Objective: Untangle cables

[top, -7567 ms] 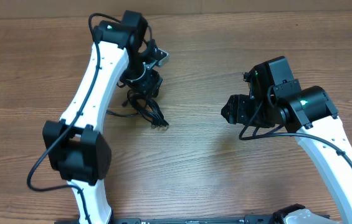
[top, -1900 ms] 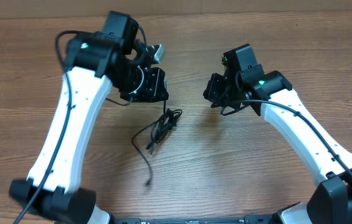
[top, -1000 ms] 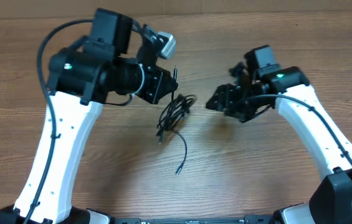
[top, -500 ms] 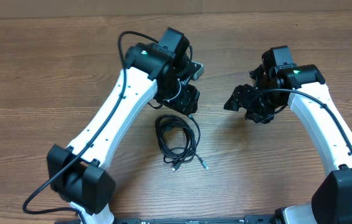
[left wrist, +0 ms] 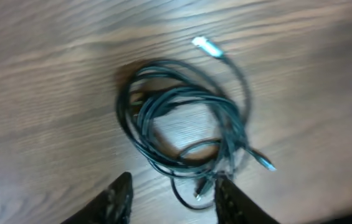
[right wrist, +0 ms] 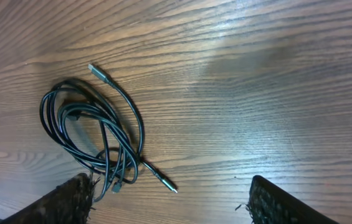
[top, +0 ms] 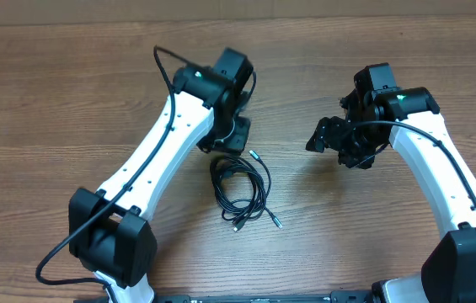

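Observation:
The cables [top: 218,185] lie as one loose black coil on the wooden table [top: 44,101], with silver-tipped plug ends sticking out at its top and bottom. My left gripper [top: 231,141] hovers high above the coil's far edge, open. In the left wrist view the cables [left wrist: 139,134] sit ahead of the left gripper [left wrist: 172,202], and only a small loop end reaches between its dark fingertips. My right gripper [top: 326,139] stands to the right of the coil, apart from it. In the right wrist view the cables [right wrist: 116,146] lie at the left, and the right gripper [right wrist: 172,202] is wide open over bare wood.
Both white arms reach in from the near edge of the table. Thicker black wires run along the left arm [top: 149,168] and the right arm [top: 440,177]. Bare wood surrounds the coil on all sides.
The left gripper carried the bundle rightward, opened and let it drop; the coil now rests flat on the table. The right gripper has opened wider and moved lower.

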You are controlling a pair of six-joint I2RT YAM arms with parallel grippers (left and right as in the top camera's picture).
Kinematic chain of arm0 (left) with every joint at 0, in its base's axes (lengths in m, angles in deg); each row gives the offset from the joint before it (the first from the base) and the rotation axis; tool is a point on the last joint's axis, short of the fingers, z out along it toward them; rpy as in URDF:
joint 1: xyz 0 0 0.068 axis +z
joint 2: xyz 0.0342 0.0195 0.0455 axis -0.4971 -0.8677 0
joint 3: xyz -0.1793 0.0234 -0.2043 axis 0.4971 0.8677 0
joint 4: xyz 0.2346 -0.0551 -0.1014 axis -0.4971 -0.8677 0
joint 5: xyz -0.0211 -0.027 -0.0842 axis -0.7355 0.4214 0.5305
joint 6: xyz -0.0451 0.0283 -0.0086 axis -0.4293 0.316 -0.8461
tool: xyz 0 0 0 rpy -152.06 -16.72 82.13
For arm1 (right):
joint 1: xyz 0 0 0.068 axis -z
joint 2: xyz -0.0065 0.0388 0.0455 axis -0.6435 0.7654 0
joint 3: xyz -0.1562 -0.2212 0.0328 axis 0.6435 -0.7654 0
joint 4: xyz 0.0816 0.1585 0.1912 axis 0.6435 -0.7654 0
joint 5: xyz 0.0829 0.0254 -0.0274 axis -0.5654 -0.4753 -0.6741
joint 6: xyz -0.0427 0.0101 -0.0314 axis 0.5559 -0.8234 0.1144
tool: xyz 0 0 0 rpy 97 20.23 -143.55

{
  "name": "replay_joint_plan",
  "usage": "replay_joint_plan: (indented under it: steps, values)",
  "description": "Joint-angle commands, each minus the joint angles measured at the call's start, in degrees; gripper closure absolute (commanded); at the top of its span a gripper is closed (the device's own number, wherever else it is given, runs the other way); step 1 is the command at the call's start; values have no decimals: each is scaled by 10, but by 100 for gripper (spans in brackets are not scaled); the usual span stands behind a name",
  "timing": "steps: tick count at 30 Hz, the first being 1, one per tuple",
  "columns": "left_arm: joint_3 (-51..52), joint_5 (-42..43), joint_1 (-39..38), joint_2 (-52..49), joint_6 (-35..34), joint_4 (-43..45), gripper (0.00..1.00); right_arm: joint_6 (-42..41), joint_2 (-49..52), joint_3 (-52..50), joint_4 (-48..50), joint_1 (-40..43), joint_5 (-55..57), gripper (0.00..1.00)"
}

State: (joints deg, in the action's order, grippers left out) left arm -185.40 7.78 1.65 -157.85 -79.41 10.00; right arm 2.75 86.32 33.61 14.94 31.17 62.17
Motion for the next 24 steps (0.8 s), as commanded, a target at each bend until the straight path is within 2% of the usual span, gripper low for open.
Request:
replay_joint_plan:
  steps: [1,5,11,19,21,23,24]
  values:
    - [68,-35,11,-13,-68,33,60,2,-9,3,2,0,9,20]
    - [171,2,10,-13,-41,117,60,2,-9,3,3,0,9,18]
    - [251,-4,13,-13,-41,192,54,2,-9,3,3,0,9,18]
    - [320,2,14,-14,-57,273,62,2,-9,3,5,0,8,18]
    - [333,0,14,-14,-64,293,67,2,-9,3,5,-1,9,18]
    - [352,0,14,-14,-82,320,82,3,-9,3,4,-2,6,20]
    - [355,1,14,-14,-84,322,95,10,-9,3,4,-2,-1,22]
